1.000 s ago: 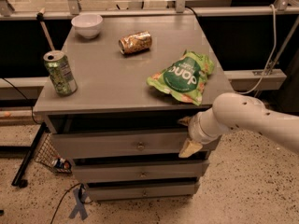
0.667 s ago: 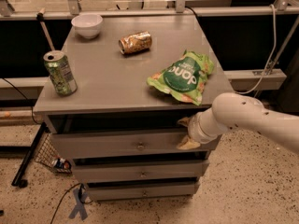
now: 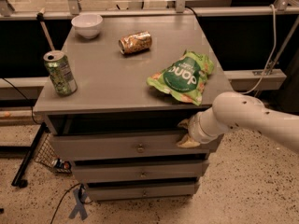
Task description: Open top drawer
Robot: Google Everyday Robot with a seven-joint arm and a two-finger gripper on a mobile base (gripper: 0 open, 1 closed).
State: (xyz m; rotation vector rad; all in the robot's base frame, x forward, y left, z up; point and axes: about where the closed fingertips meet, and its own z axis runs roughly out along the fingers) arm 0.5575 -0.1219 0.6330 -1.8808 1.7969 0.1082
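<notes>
1. Gripper (image 3: 186,133) barely moved, now sitting at the top drawer's (image 3: 117,146) right end.
2. Fingers (image 3: 187,142) look closed: one over the top drawer's upper edge, one against its front.
3. Worktop (image 3: 107,78) is right above the top drawer.
</notes>
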